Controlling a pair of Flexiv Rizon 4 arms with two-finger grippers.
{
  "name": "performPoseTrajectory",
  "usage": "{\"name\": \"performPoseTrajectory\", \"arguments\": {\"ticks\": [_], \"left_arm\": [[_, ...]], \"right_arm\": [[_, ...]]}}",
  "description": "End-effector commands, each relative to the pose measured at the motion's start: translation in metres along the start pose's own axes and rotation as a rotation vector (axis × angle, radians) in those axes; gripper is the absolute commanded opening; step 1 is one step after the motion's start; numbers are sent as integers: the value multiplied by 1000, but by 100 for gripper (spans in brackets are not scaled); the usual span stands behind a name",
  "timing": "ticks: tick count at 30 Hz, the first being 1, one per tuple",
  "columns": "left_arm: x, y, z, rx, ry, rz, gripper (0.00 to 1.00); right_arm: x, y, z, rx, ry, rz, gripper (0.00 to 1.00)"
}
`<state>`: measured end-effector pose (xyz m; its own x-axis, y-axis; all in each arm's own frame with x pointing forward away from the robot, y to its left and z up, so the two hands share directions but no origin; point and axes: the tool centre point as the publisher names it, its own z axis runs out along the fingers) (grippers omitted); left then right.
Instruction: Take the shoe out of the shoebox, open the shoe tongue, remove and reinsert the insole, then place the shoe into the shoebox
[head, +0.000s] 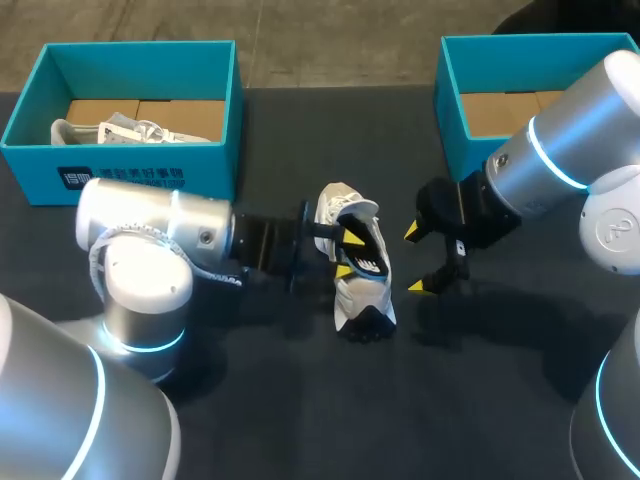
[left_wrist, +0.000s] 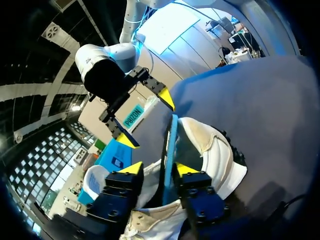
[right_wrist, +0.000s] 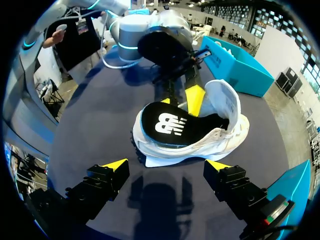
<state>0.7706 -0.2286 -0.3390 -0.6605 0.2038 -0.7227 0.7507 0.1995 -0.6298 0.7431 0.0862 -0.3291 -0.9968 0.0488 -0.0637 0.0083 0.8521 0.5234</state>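
A white shoe (head: 352, 300) stands on its sole at the middle of the dark table. Its black insole (head: 366, 262) with a white logo sits partly inside it, seen flat in the right wrist view (right_wrist: 172, 125) and edge-on in the left wrist view (left_wrist: 171, 142). My left gripper (head: 347, 255) is at the shoe's opening. Its fingers stand apart on either side of the insole's edge (left_wrist: 158, 168), with a gap on one side, so it is open. My right gripper (head: 413, 259) hovers wide open just right of the shoe (right_wrist: 220, 135), with nothing between its fingers (right_wrist: 166, 165).
A teal shoebox (head: 150, 175) at the back left holds another white shoe (head: 125, 130). A second teal shoebox (head: 452, 110) stands at the back right, partly behind my right arm. Bare dark table lies in front of the shoe.
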Motion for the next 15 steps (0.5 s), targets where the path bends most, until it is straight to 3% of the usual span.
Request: {"name": "performPoseTrajectory", "arguments": {"ticks": [1, 5, 7, 9, 10, 11, 15], "left_arm": [[2, -11, -7, -3, -12, 8, 51], [2, -16, -8, -2, -11, 14, 46], [2, -18, -8, 2, -6, 14, 39], [3, -19, -5, 11, 0, 9, 25], [5, -18, -4, 11, 3, 8, 9], [6, -17, -2, 14, 5, 2, 0], [8, -10, 3, 17, 19, -8, 0]], "right_arm": [[1, 1, 2, 3, -3, 1, 100], [1, 1, 2, 3, -3, 1, 100], [1, 1, 2, 3, -3, 1, 100], [1, 1, 2, 3, -3, 1, 100], [1, 1, 2, 3, -3, 1, 100], [1, 1, 2, 3, -3, 1, 100], [1, 1, 2, 3, -3, 1, 100]]}}
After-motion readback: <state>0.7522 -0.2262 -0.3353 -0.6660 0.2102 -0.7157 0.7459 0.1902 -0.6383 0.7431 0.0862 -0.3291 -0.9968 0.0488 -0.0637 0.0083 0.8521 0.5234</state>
